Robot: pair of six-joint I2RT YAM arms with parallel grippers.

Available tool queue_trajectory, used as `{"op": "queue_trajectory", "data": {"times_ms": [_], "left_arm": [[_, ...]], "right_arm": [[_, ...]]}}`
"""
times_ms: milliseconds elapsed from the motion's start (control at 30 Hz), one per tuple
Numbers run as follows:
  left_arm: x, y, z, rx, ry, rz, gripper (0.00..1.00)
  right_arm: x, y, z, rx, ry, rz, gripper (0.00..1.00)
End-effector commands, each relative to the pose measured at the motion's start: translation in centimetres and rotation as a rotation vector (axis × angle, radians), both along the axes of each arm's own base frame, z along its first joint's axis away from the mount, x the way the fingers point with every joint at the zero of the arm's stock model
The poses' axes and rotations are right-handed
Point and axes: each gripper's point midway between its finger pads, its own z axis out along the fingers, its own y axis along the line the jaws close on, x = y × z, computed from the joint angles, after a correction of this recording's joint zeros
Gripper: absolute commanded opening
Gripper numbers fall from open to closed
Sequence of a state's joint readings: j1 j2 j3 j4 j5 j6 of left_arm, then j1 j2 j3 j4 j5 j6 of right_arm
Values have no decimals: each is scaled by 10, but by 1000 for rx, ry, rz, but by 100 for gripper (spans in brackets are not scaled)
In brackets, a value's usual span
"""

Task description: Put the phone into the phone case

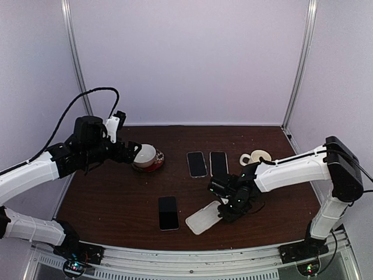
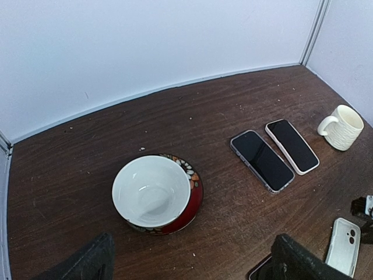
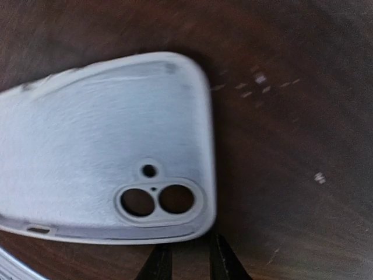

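our right end effector (image 1: 224, 210) sits nearly closed at three o'clock of the white rubbery phone case (image 1: 202, 218); grip unclear, it may slip.

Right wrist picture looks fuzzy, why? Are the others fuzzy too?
Right wrist view: the phone case fills the frame up close and looks smeared. Left wrist view: the bowl and mug are crisp. Top external view: fairly sharp too.
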State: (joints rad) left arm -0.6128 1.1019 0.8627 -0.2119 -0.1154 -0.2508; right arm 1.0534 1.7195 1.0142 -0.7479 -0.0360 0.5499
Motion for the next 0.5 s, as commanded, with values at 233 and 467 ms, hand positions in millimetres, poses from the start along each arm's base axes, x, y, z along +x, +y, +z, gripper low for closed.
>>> {"op": "queue_trajectory", "data": {"times_ms": [233, 467], "left_arm": [[8, 6, 18, 2, -52, 27, 98], [7, 3, 16, -6, -40, 17, 98]], "right_arm": [[105, 19, 34, 25, -238, -68, 28], [73, 2, 57, 53, -239, -131, 43]]}}
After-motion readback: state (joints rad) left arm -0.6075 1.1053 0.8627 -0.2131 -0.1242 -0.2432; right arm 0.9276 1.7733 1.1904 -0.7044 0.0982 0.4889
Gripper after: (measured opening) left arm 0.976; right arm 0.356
